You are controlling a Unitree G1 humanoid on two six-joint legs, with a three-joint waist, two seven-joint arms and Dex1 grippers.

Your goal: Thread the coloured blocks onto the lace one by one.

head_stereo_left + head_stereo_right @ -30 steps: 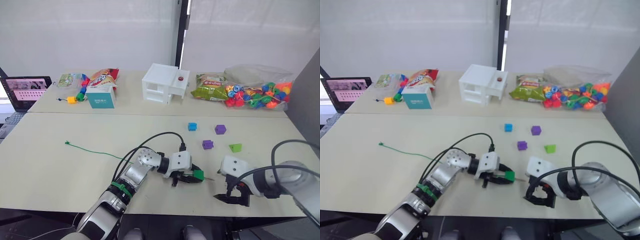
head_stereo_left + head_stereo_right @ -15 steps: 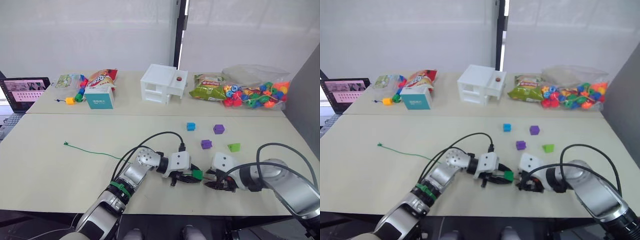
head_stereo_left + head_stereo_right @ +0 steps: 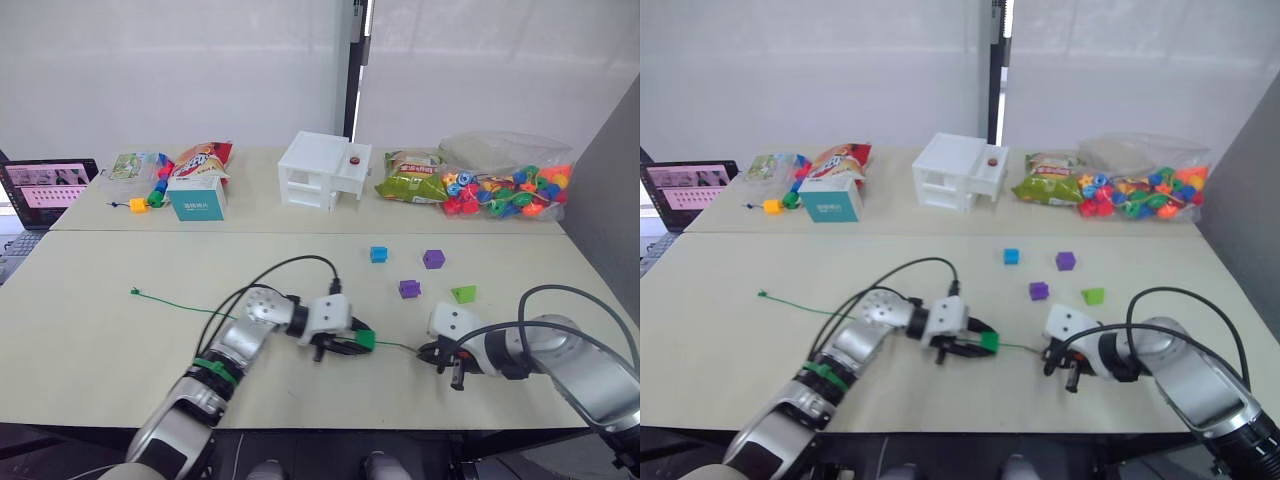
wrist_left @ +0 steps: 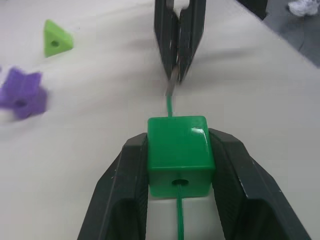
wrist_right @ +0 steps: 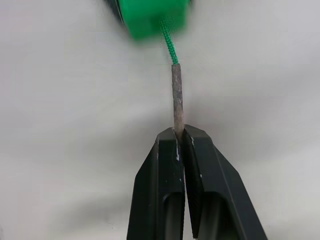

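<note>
Before me stand two pale tables pushed together, their seam running across. Behind them hangs a white curtain, split by a dark upright post. A grey panel rises at my right. The light looks soft and even, possibly daylight.

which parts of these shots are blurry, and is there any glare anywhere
Right wrist view: the dark green cube is out of focus, while the lace's brown tip is crisp. Left wrist view: a glare spot sits on the cube's top face, and the purple cube and light green wedge are soft. Head views: evenly lit, no strong glare.
</note>
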